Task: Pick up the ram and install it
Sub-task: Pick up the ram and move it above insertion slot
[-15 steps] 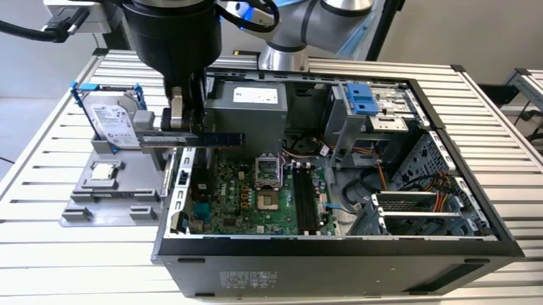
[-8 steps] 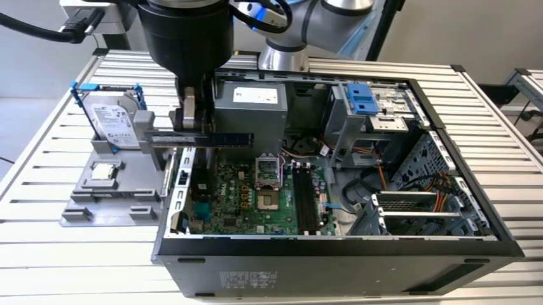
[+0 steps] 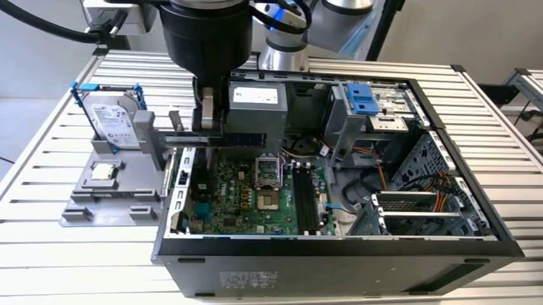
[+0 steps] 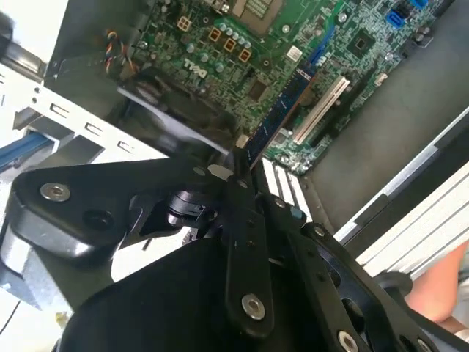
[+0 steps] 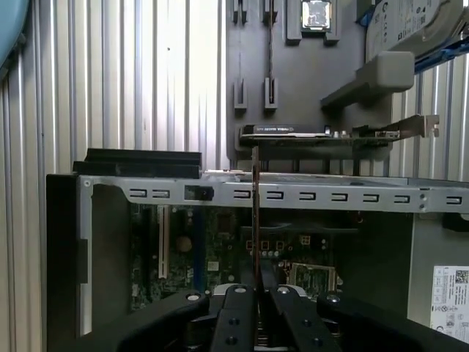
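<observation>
The ram (image 3: 244,138) is a thin dark stick held level above the back left part of the open computer case (image 3: 339,244), over the green motherboard (image 3: 241,190). My gripper (image 3: 206,129) is shut on it near its middle. The second wrist view has the ram (image 4: 282,114) reaching out from my gripper (image 4: 238,167) over the board. The first wrist view has the ram (image 5: 255,213) edge-on above my gripper (image 5: 255,292), crossing the case's metal rim (image 5: 330,196). The black memory slots (image 3: 306,197) lie toward the exterior view's right of the ram.
A grey holder (image 3: 106,190) beside the case carries a hard drive (image 3: 114,124), a square processor (image 3: 103,170) and a graphics card (image 5: 322,132). Inside the case are a drive cage (image 3: 373,105), cables (image 3: 407,178) and a power supply (image 3: 259,105). Part of a person's arm (image 4: 440,286) is nearby.
</observation>
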You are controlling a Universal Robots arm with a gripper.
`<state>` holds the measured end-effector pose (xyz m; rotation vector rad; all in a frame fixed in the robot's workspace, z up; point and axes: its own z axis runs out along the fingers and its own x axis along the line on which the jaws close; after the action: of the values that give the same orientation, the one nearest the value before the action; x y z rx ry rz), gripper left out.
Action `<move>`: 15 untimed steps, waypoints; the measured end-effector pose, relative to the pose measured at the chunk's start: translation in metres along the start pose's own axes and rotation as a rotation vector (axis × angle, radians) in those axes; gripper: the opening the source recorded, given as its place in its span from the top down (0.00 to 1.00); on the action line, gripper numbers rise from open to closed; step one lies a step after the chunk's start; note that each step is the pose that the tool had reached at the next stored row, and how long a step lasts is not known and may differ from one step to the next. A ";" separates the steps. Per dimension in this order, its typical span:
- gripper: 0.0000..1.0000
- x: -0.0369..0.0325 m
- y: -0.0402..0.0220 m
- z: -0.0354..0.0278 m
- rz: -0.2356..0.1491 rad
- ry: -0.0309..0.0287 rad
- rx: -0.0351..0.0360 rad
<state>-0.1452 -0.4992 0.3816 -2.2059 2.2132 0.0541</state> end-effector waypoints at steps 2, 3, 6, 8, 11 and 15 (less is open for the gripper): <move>1.00 0.0000 -0.0043 0.0000 0.000 0.0000 0.0000; 1.00 0.0000 -0.0065 -0.0001 0.000 0.0000 0.0000; 1.00 -0.0001 -0.0127 -0.0001 0.000 0.0000 0.0000; 1.00 -0.0001 -0.0172 -0.0002 0.000 -0.0001 0.0000; 1.00 -0.0001 -0.0250 -0.0003 0.000 -0.0001 0.0000; 1.00 -0.0001 -0.0305 -0.0003 0.011 -0.0002 0.0004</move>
<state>-0.1146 -0.4992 0.3814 -2.1934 2.2252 0.0540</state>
